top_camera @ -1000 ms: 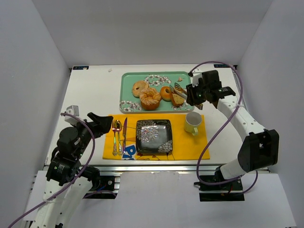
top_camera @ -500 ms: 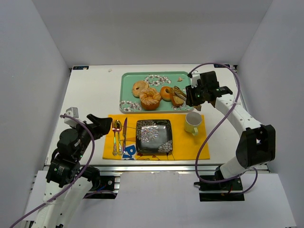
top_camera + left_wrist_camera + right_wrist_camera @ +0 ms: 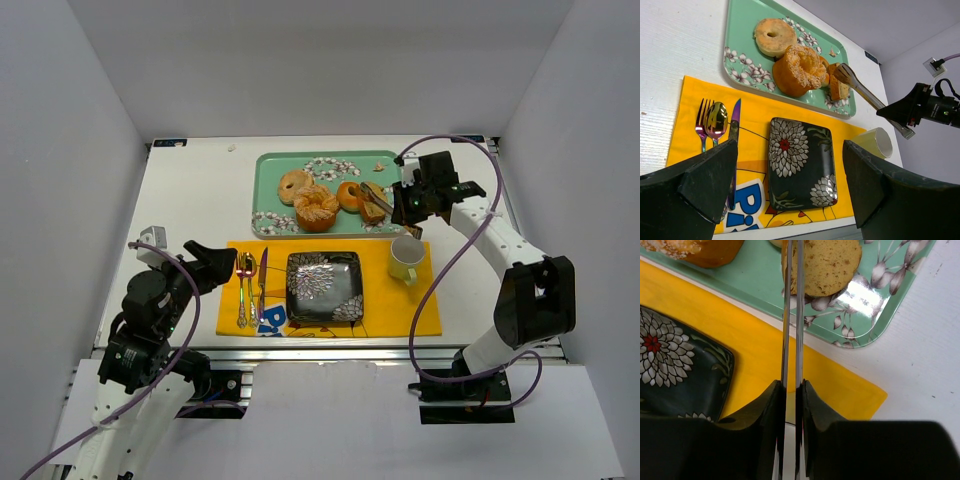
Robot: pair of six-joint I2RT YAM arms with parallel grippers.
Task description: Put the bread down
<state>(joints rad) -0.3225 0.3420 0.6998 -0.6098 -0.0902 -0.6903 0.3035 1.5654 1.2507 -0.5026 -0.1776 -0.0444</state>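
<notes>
A slice of bread (image 3: 374, 210) lies at the right end of the green floral tray (image 3: 270, 190), next to a small donut. My right gripper (image 3: 415, 203) is shut on metal tongs (image 3: 382, 196) whose tips reach the slice. In the right wrist view the two tong arms (image 3: 792, 315) run close together over the left edge of the bread (image 3: 832, 265); their tips are out of frame. The left wrist view shows the tong tip (image 3: 842, 75) on top of the slice (image 3: 838, 89). My left gripper (image 3: 215, 262) is open and empty, left of the placemat.
A black floral plate (image 3: 324, 286) sits mid yellow placemat (image 3: 400, 305), with a fork, spoon and knife (image 3: 250, 285) on its left and a pale cup (image 3: 405, 258) on its right. A ring donut (image 3: 294, 184) and a big sugared bun (image 3: 316, 208) share the tray.
My right gripper has shifted slightly left toward the tray, and the tongs' arms have closed together over the bread slice. The left arm has barely moved.
</notes>
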